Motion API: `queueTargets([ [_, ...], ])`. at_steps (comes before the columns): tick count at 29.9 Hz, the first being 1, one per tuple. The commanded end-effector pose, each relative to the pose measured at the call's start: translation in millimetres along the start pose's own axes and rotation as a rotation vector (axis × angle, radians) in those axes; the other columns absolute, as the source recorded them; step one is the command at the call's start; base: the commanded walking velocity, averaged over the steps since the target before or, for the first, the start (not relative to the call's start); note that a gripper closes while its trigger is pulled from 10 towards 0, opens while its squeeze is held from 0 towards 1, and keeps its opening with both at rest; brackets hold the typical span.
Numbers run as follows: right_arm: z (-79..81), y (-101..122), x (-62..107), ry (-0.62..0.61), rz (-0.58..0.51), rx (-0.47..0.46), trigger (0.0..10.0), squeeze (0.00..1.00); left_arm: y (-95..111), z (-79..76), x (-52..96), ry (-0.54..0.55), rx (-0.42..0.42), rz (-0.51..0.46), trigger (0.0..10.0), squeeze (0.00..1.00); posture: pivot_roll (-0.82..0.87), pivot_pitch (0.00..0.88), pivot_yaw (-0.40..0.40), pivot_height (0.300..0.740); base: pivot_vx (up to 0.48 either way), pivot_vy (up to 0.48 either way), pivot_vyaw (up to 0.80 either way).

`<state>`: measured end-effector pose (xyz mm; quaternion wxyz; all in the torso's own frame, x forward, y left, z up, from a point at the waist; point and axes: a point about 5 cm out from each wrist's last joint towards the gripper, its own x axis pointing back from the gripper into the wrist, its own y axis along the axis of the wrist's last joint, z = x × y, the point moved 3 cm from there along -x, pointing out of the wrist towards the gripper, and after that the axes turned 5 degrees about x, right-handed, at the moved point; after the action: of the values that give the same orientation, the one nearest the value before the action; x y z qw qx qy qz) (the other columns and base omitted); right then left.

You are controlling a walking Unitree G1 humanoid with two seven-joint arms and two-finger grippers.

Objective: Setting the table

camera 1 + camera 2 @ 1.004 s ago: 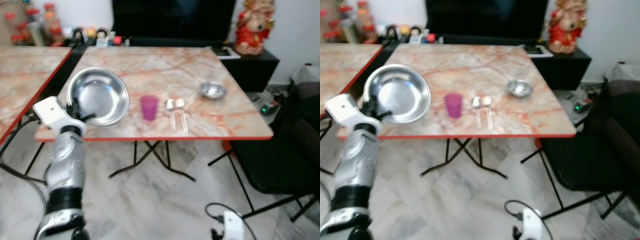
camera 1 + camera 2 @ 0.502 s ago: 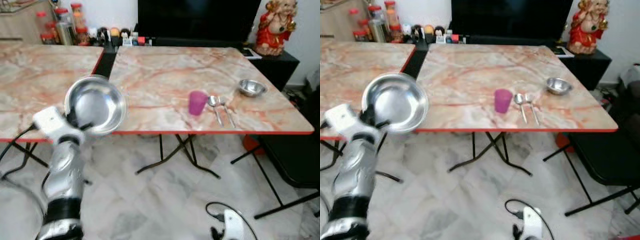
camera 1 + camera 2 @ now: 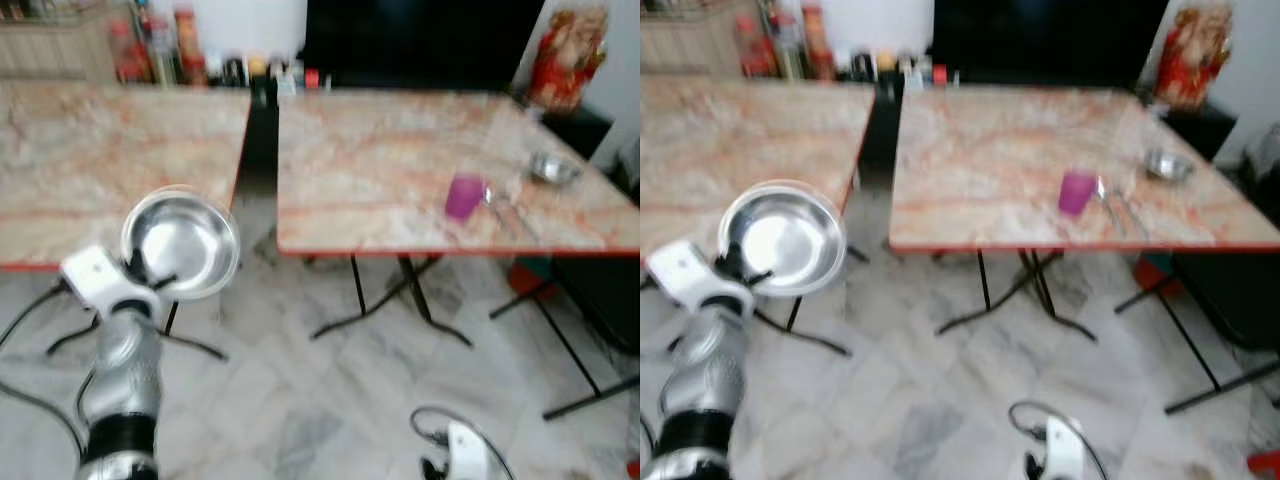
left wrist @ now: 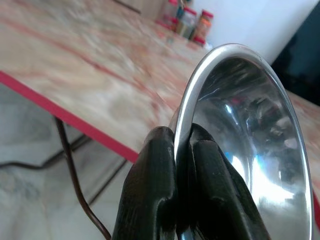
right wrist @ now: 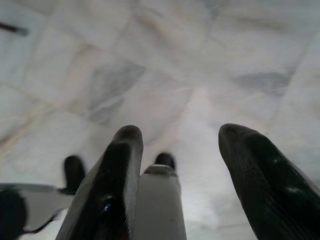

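My left gripper [image 3: 148, 275] is shut on the rim of a large steel bowl [image 3: 182, 243], held tilted in the air in front of the left marble table [image 3: 90, 170]. In the left wrist view both black fingers [image 4: 160, 190] pinch the bowl's rim [image 4: 200, 85]. On the right marble table [image 3: 400, 165] stand a purple cup [image 3: 463, 195], blurred cutlery [image 3: 505, 205] beside it and a small steel bowl [image 3: 552, 168]. My right gripper [image 5: 177, 165] hangs low, open, pointing at the tiled floor.
A dark gap separates the two red-edged folding tables. Jars and bottles [image 3: 150, 50] line the back, with a dark screen [image 3: 410, 40] and a red figurine [image 3: 560, 55]. A dark chair [image 3: 610, 300] stands at the right. A cable [image 3: 30, 310] hangs from each gripper's wrist.
The camera has swung left, so the tables have shifted right in view and blurred. The steel bowl stays in my left gripper, now over the floor before the left table.
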<state>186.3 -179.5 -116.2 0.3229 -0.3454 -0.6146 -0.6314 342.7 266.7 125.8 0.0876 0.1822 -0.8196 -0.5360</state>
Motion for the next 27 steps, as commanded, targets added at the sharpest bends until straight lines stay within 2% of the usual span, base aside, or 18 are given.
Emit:
queueTargets([
  [1, -8.9, 1.0, 0.7, -0.029, -0.008, -0.002, 10.0, 0.00, 2.0, -17.4, -2.1, -0.040, 0.019, -0.015, 10.0, 0.00, 0.05, 0.000, -0.048, 0.740, 0.000, 0.480, 0.00],
  [6, 2.3, 5.9, -1.1, -0.015, -0.016, -0.001, 10.0, 0.00, 3.5, -20.9, -5.4, -0.046, 0.020, -0.017, 10.0, 0.00, 0.06, 0.000, -0.047, 0.740, 0.000, 0.480, 0.00],
  [10, 3.0, 6.4, -1.3, -0.015, -0.017, -0.002, 10.0, 0.00, 3.4, -20.5, -5.8, -0.046, 0.020, -0.018, 10.0, 0.00, 0.06, 0.000, -0.047, 0.740, 0.000, 0.480, 0.00],
  [12, 11.3, 10.4, -2.4, -0.006, -0.024, 0.001, 10.0, 0.00, -5.0, -14.4, -4.7, -0.030, 0.013, 0.007, 10.0, 0.00, 0.06, 0.000, -0.045, 0.740, 0.000, 0.480, 0.00],
  [17, 13.9, 8.6, -2.2, -0.004, -0.024, 0.001, 10.0, 0.00, -7.3, -12.9, -2.0, -0.024, 0.017, 0.011, 10.0, 0.00, 0.06, 0.000, -0.047, 0.740, 0.000, 0.480, 0.00],
  [24, -1.0, 8.0, -0.7, -0.017, -0.035, -0.004, 10.0, 0.00, -5.3, -16.7, -2.9, -0.032, 0.020, 0.002, 10.0, 0.00, 0.06, 0.000, -0.048, 0.740, 0.000, 0.480, 0.00],
  [27, -12.1, 9.4, 0.3, -0.026, -0.042, -0.006, 10.0, 0.00, -5.5, -18.1, -4.0, -0.034, 0.020, 0.002, 10.0, 0.00, 0.06, 0.000, -0.045, 0.740, 0.000, 0.480, 0.00],
])
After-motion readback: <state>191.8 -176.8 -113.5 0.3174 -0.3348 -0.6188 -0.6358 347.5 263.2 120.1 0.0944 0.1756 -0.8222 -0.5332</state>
